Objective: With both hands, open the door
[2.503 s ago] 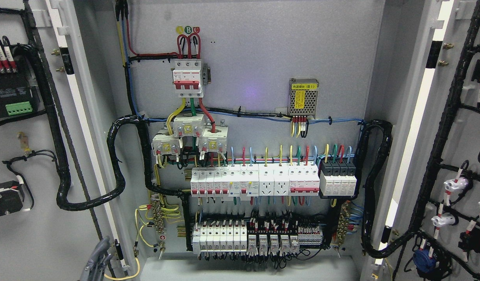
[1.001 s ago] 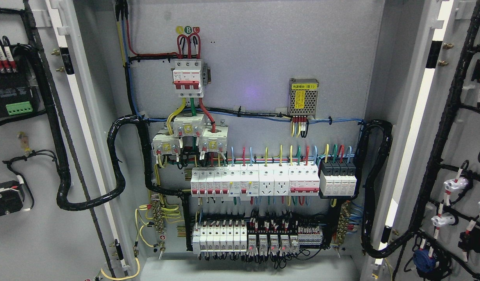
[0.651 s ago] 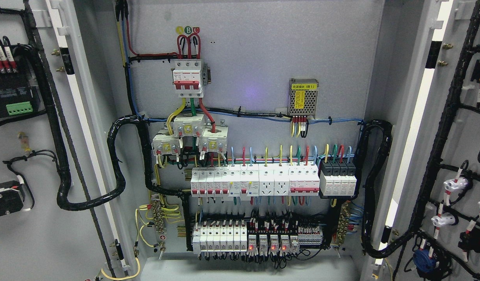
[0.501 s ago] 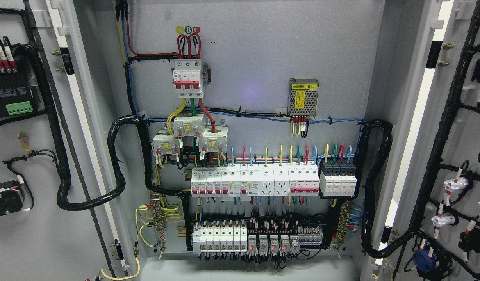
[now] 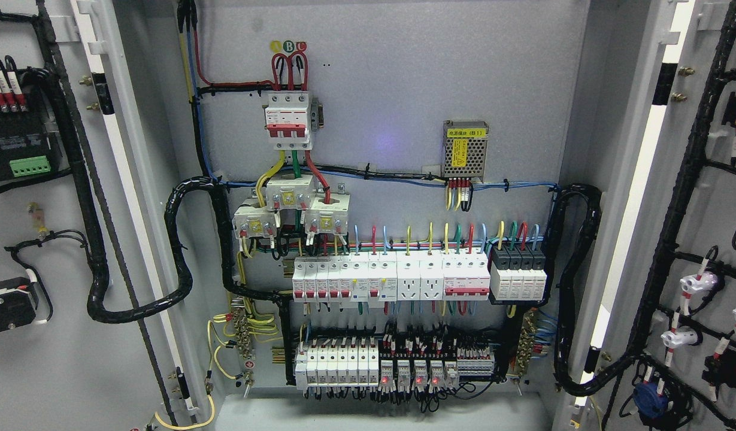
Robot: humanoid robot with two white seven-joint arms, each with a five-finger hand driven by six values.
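Both stiff steel doors, left door (image 5: 56, 371) and right door (image 5: 712, 197), stood swung wide, best gripped by their bare edges; neither hand showed.

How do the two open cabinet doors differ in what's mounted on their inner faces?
The left door carries a black module with a green terminal block and a round black part low down; the right door carries white and blue round parts on a ladder of black cable runs. The left door's thick black loom loops into the cabinet; the right door's runs diagonally. Both are grey and swung wide open.
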